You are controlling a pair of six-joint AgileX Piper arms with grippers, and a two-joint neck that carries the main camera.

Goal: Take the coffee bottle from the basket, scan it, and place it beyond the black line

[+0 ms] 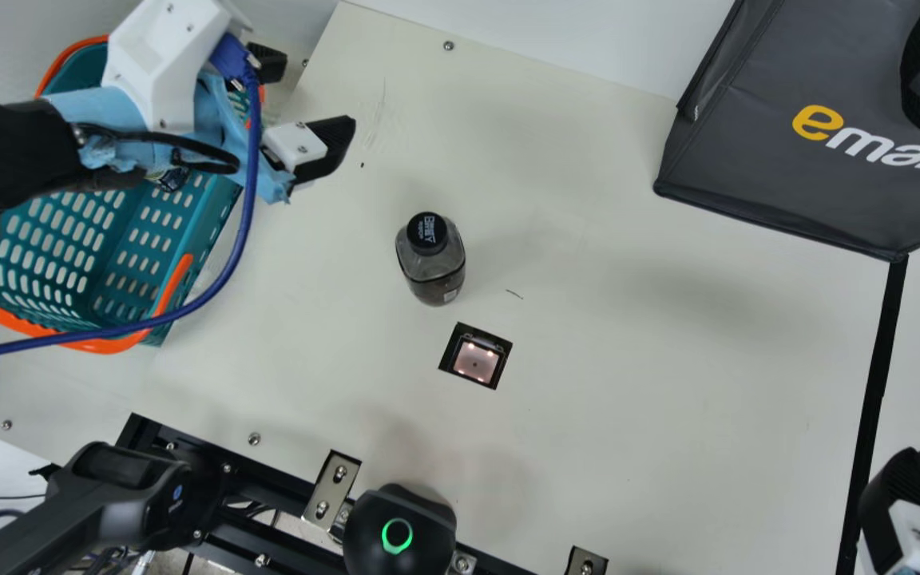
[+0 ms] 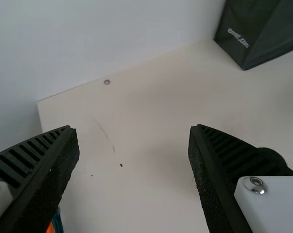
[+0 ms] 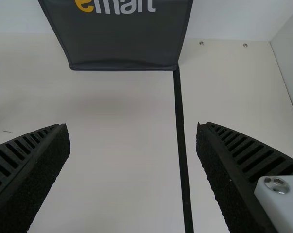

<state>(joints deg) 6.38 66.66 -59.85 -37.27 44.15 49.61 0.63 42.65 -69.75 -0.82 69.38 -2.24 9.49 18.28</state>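
Coffee bottle (image 1: 432,259) upright on the counter (image 1: 628,415), just beyond the scanner (image 1: 476,361), presumably parked handy for scanning! Left hand (image 1: 315,94), spread and empty by the basket (image 1: 109,345), has clearance; right hand (image 3: 131,127), also released, sits near the black line (image 1: 881,359), suiting the final placement.

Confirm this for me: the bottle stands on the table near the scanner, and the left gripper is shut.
Not quite: the left gripper is open, as the left wrist view shows. The bottle does stand on the table near the scanner.
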